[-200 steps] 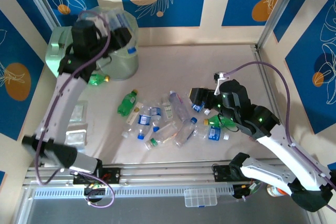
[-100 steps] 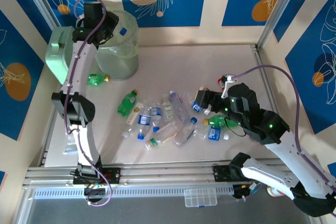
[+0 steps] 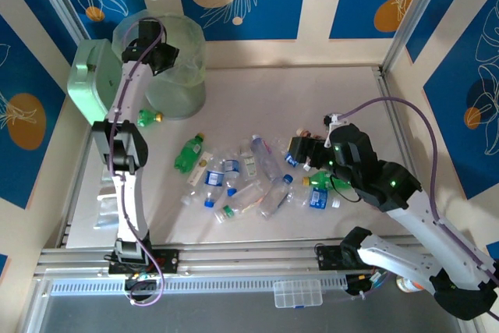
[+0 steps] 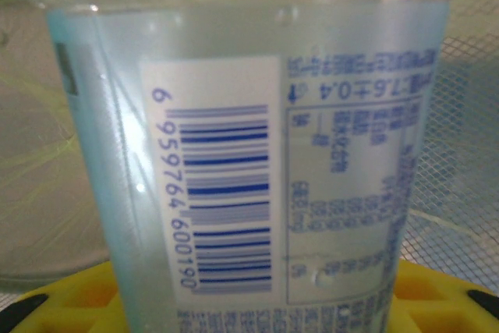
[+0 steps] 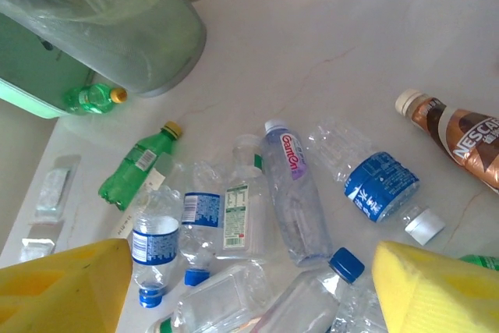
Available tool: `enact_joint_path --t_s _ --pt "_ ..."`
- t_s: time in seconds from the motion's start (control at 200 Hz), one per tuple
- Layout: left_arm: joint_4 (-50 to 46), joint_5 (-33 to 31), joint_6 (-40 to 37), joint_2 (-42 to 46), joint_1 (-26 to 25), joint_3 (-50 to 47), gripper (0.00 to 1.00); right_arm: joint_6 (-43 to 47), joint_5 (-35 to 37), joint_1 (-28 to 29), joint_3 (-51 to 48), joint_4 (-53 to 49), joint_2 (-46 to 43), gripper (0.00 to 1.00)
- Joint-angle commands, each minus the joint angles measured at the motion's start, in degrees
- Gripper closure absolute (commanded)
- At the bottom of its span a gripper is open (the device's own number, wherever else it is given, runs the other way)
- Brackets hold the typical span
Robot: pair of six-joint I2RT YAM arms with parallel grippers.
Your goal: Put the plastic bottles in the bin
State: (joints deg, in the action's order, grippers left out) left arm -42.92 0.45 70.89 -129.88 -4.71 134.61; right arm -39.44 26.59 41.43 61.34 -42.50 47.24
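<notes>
Since half a second ago the left arm has dipped its wrist, so the left gripper now sits lower over the mouth of the bin. The right arm has barely shifted.

From the top camera, the bin stands at the far left of the table, against a mint-green container. A small green bottle lies at the bin's foot, and a larger green bottle lies nearer the arms. The heap of plastic bottles spreads across the middle of the table. The right gripper hangs over the heap's right edge.

In the left wrist camera, a clear bottle with a pale blue label and a barcode stands upright between the yellow pads. The pads grasp it low on its body. A pale green translucent surface and a fine mesh pattern show behind it.

In the right wrist camera, the yellow fingers are spread wide with nothing between them, above the heap. Below them lie a clear bottle marked "GanGn", a crushed bottle with a blue label and a white cap, and a blue-capped bottle. A brown Nescafé bottle lies to the right, apart from the others. The bin rises at the upper left.
</notes>
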Motion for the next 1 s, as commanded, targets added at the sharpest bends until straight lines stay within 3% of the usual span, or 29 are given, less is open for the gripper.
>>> enact_joint_path --t_s 0.0,0.125,0.55,0.865,0.995 --pt "-1.47 1.26 2.3 -0.9 0.32 2.33 0.55 -0.64 0.91 -0.32 -0.04 0.36 -0.23 0.19" --pt "-0.55 1.22 2.7 -1.22 0.32 2.33 0.26 -0.46 1.35 -0.3 0.12 0.07 -0.34 0.19" --pt "2.95 4.96 0.13 1.23 0.84 2.68 0.22 2.32 1.0 -0.41 2.51 -0.16 0.02 0.19" --pt "7.37 14.28 -27.82 13.2 -0.9 0.3 0.24 10.17 -3.7 -0.43 6.42 -0.06 1.4 0.19" --pt "8.4 13.57 -38.9 21.36 -2.34 -5.75 0.23 12.92 -4.58 -0.3 7.78 -1.26 1.8 0.18"
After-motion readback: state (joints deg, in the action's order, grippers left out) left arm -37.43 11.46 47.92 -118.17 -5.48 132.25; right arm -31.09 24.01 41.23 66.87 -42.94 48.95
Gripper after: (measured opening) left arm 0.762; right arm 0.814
